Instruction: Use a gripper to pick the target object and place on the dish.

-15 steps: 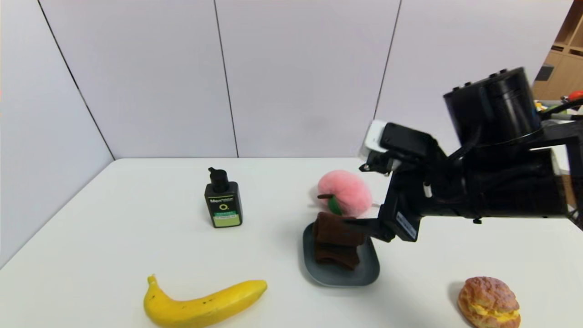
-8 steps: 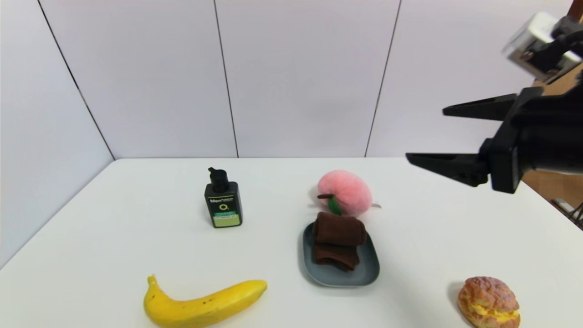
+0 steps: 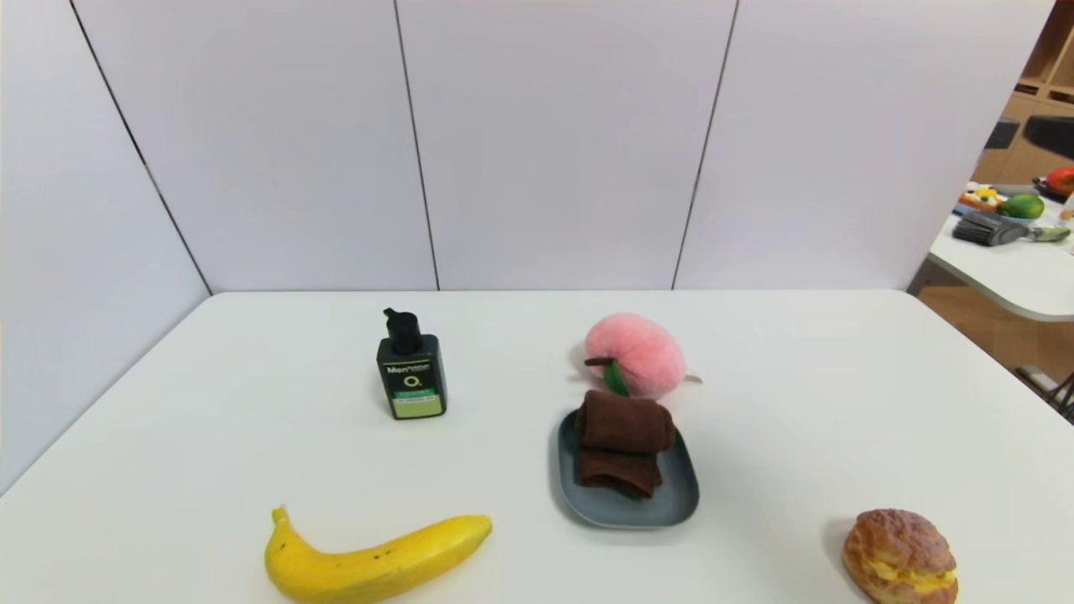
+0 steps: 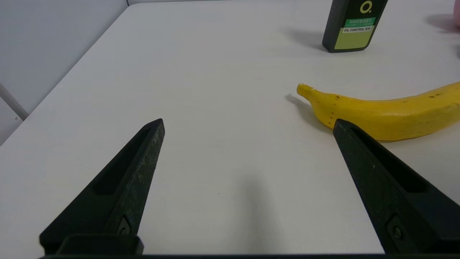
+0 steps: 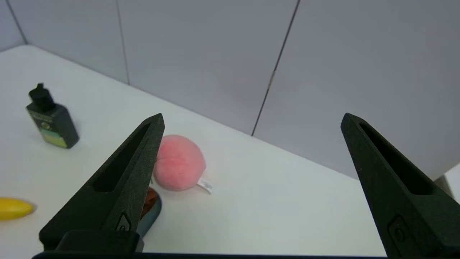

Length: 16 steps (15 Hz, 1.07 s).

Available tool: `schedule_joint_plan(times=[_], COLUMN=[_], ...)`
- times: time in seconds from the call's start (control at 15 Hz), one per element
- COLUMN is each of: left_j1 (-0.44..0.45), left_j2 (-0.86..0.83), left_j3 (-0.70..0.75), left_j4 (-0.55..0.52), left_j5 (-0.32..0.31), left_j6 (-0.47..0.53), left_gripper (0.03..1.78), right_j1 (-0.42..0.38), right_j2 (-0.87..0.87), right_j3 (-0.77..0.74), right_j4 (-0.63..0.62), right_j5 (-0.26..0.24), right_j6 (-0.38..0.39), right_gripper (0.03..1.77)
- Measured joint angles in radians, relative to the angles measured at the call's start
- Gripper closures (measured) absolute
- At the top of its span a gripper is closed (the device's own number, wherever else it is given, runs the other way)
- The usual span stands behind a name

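The dark brown rolled towel [image 3: 621, 443] lies on the grey-blue dish [image 3: 680, 495] near the middle of the table, free of any gripper. Only a fingertip of my right gripper shows in the head view, at the right edge. My right gripper [image 5: 252, 120] is open and empty, raised off to the right of the dish; a sliver of the dish [image 5: 152, 212] and towel [image 5: 148, 201] peeks out beside one finger. My left gripper [image 4: 248, 122] is open and empty, low over bare table near the front left.
A pink plush peach [image 3: 635, 354] sits just behind the dish. A black pump bottle [image 3: 409, 369] stands at mid-left, a banana [image 3: 369, 560] lies at the front left, and a cream-filled bun [image 3: 900, 556] at the front right. A side table [image 3: 1007, 260] stands far right.
The right gripper let go of the towel on the dish, rose up and back to the right, and has almost left the head view. The towel stays on the dish.
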Motion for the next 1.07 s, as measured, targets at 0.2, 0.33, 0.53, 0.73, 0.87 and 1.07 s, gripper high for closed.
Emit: schedule_joint_plan(times=[0.2, 0.33, 0.53, 0.73, 0.87, 1.07], left_j1=[0.000, 0.000, 0.000, 0.000, 0.000, 0.000], left_j2=[0.000, 0.000, 0.000, 0.000, 0.000, 0.000], left_j3=[0.000, 0.000, 0.000, 0.000, 0.000, 0.000], left_j4=[0.000, 0.000, 0.000, 0.000, 0.000, 0.000], left_j5=[0.000, 0.000, 0.000, 0.000, 0.000, 0.000], left_j6=[0.000, 0.000, 0.000, 0.000, 0.000, 0.000], left_gripper=[0.12, 0.12, 0.12, 0.12, 0.12, 0.12], right_j1=[-0.106, -0.138, -0.153, -0.155, -0.156, -0.162], right_j2=[-0.082, -0.134, -0.211, -0.287, -0.341, -0.435], right_j3=[0.109, 0.191, 0.306, 0.386, 0.421, 0.491], right_j4=[-0.191, -0.316, -0.472, -0.537, -0.541, -0.541], right_j5=[0.045, 0.051, 0.049, 0.047, 0.045, 0.041], right_j6=[0.001, 0.001, 0.005, 0.039, 0.090, 0.129], right_gripper=[0.11, 0.11, 0.11, 0.10, 0.10, 0.10])
